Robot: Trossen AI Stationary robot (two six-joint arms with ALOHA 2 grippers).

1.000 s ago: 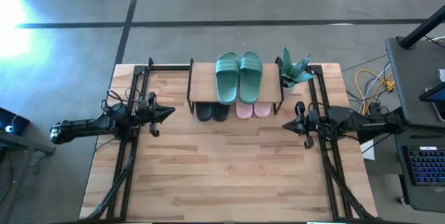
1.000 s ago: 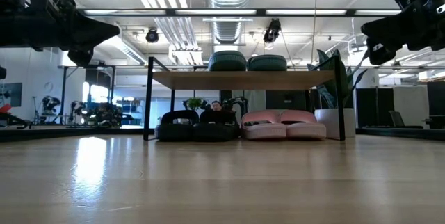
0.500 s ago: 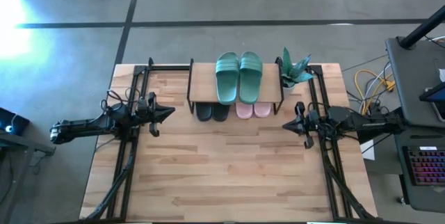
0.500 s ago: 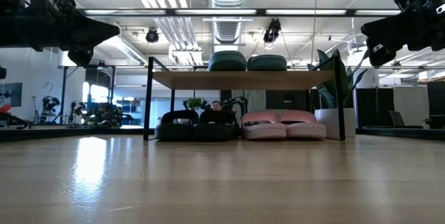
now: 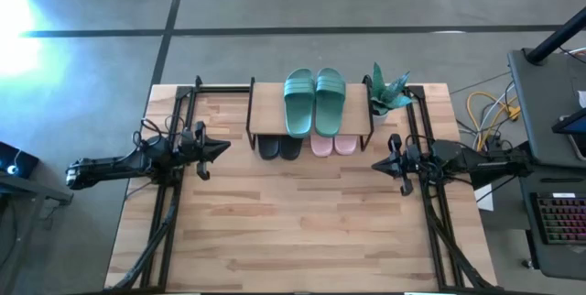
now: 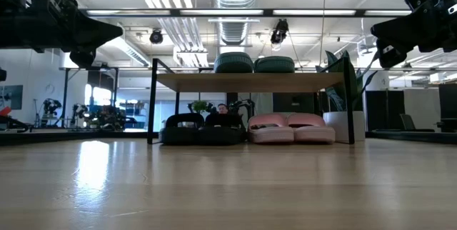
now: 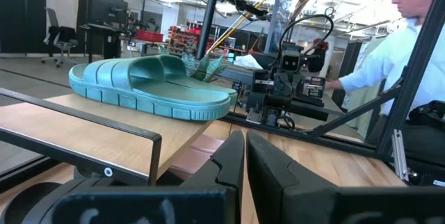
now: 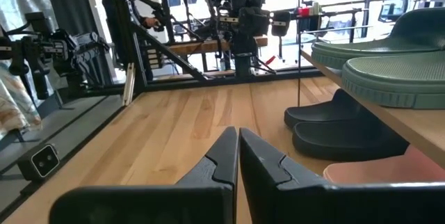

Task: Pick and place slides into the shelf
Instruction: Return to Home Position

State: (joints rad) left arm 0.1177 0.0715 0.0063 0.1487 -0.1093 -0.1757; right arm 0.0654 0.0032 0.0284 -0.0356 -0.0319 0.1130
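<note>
The shelf (image 5: 267,112), a low rack with a light board and thin black legs, stands at the table's far middle. Two teal-green slides (image 5: 314,101) lie side by side on its board. Under the board, on the table, sit two black slides (image 5: 278,147) and two pale pink slides (image 5: 332,145). My left gripper (image 5: 225,147) hovers shut at the table's left, pointing level toward the shelf; my right gripper (image 5: 374,164) hovers shut at the right, likewise level. Neither holds anything. In the low view the black slides (image 6: 200,128) and pink slides (image 6: 291,128) rest on their soles.
A potted green plant (image 5: 388,91) stands just right of the shelf. Black metal frames (image 5: 174,185) run along both table sides. The wide near half of the wooden table (image 5: 302,231) lies bare. A person in a light shirt (image 7: 389,57) shows beyond the table's right side.
</note>
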